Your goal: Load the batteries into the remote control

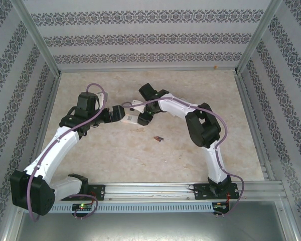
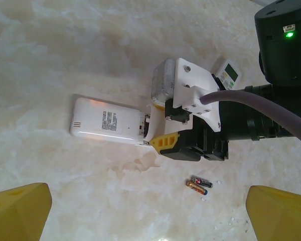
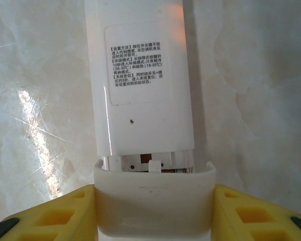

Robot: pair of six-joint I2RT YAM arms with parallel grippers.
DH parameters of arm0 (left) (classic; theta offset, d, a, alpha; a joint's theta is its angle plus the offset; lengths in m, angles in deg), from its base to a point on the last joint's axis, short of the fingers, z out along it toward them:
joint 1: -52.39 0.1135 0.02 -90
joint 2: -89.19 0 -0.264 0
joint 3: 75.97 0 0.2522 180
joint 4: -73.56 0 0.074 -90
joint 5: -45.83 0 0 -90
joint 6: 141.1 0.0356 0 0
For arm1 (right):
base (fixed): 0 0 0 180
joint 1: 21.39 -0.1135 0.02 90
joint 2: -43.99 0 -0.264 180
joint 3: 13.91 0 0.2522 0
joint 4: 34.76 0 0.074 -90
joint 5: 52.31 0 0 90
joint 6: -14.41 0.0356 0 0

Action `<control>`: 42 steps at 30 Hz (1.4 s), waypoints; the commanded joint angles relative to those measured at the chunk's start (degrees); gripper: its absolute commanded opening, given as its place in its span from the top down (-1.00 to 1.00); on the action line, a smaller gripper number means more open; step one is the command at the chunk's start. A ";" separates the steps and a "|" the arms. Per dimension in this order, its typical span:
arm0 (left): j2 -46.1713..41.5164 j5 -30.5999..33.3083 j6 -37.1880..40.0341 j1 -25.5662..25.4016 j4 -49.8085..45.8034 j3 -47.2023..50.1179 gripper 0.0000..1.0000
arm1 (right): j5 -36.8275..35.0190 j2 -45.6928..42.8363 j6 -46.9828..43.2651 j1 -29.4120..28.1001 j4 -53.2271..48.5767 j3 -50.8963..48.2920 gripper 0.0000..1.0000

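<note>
1. Counter: a pale, marbled surface, closed in on 3 sides by patterned wall panels.
2. Remote control: white and slim. It lies flat and face down near the middle of the counter, with a printed label showing on its back.
3. Battery cover: white, at the end of the remote control nearest the right arm. It is slid partway off, so a narrow strip of the compartment shows between cover and body. What sits inside that strip is too small to tell.
4. Right claw: loosening around the battery cover, with 1 yellow finger against each side of it. It sits low over the counter, in line with the length of the remote control.
5. Left claw: released, its 2 yellow fingertips spread wide with nothing between them. It hangs above the counter, facing the remote control and the right claw, and touches neither.
6. Batteries: 2 small dark cylinders with reddish-orange ends. They lie side by side, close together on the bare counter. They are near the right claw on the side toward the arm bases, apart from the remote control and outside the compartment.
7. Second remote: white, face up, with a small display. It rests on the counter beyond the right arm's wrist, which partly hides it.
8. Cable: dull purple, running along the right arm to its wrist.
</note>
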 commanded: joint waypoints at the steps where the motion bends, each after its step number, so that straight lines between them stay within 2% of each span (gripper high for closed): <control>1: 0.10 -0.53 1.39 0.92 -0.19 -1.78 -1.00 | -0.89 2.23 -2.11 -0.97 -2.54 2.00 0.02; 6: 0.62 -0.75 1.09 0.91 0.38 -1.89 -1.00 | -0.25 2.67 -3.37 -1.27 -3.94 2.18 -0.03; 12: 1.29 -1.12 0.73 0.95 0.99 -1.84 -1.00 | -1.00 2.47 -3.63 -1.37 -5.06 2.87 -0.18; 17: 2.13 -0.90 0.25 1.06 1.18 -1.54 -1.00 | 1.06 -1.68 -0.30 -1.02 -2.26 2.21 -0.40; 20: 3.08 -1.14 -0.16 1.23 1.33 -1.45 -1.00 | 3.17 -5.16 3.20 -0.43 0.75 0.30 -0.46; 22: 3.82 -0.96 -0.68 1.36 1.61 -1.26 -0.99 | 3.99 -7.50 7.83 0.36 2.95 -1.32 -0.47; 24: 5.00 -0.12 -1.47 1.78 1.51 -1.45 -1.00 | 4.76 -10.10 17.66 1.60 5.41 -3.22 -0.46; 29: 15.23 0.62 -1.60 3.92 -1.59 -6.48 -0.97 | 1.64 -16.81 55.68 4.64 14.46 -15.57 -0.36; 32: 23.00 -1.73 -0.13 4.35 -2.10 -10.55 -0.88 | 0.89 -17.58 67.39 5.16 18.21 -22.01 -0.31; 38: 31.70 -3.49 2.11 4.37 -1.16 -15.14 -0.59 | 4.62 -11.92 72.65 4.84 21.05 -21.37 -0.18; 42: 35.58 -2.05 3.29 4.35 -3.71 -17.41 -0.52 | 4.23 -9.40 72.43 4.15 21.55 -19.99 -0.07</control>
